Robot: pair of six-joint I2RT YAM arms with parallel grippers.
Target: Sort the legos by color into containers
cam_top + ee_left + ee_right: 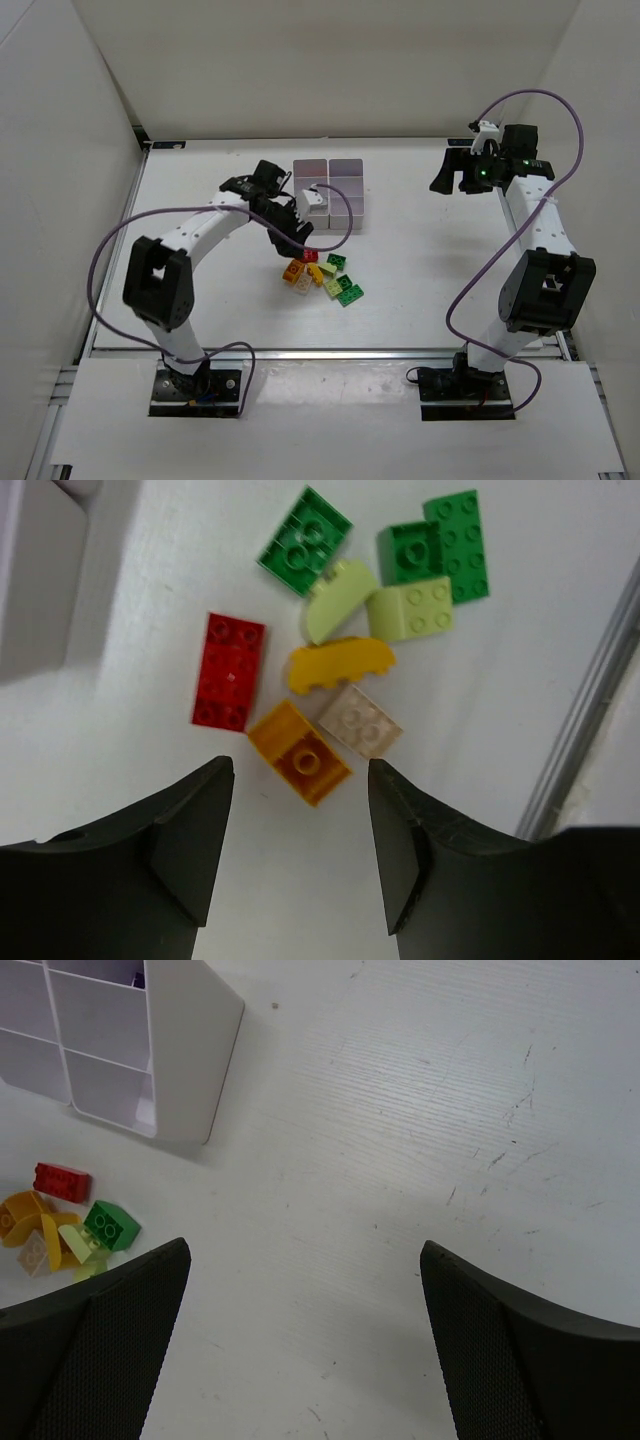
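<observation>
The left gripper (pixel 300 770) hangs low over the legos (pixel 322 275). Its matte black, wedge-shaped fingers (pixel 190 840) are spread apart and hold nothing. The gap between them frames an orange brick (pixel 298 752) with one round stud showing.

Beside it lie a flat red brick (pixel 229 671) with two rows of studs, a pale, cloudy four-stud brick (pixel 361 721) and a yellow piece (pixel 340 664) with an arched top. Farther out sit a lime sloped piece (pixel 338 597), a lime block (pixel 412 610) and three glossy green bricks (pixel 306 541).

The cluster lies loose on the table (pixel 450 1110), near the containers (pixel 345 180), a block of thin-walled, milky-white square bins.

Well to the right, the right gripper (pixel 305 1260) hovers over the finely scratched white surface. Its fingers are mesh-textured, wide apart and empty.
</observation>
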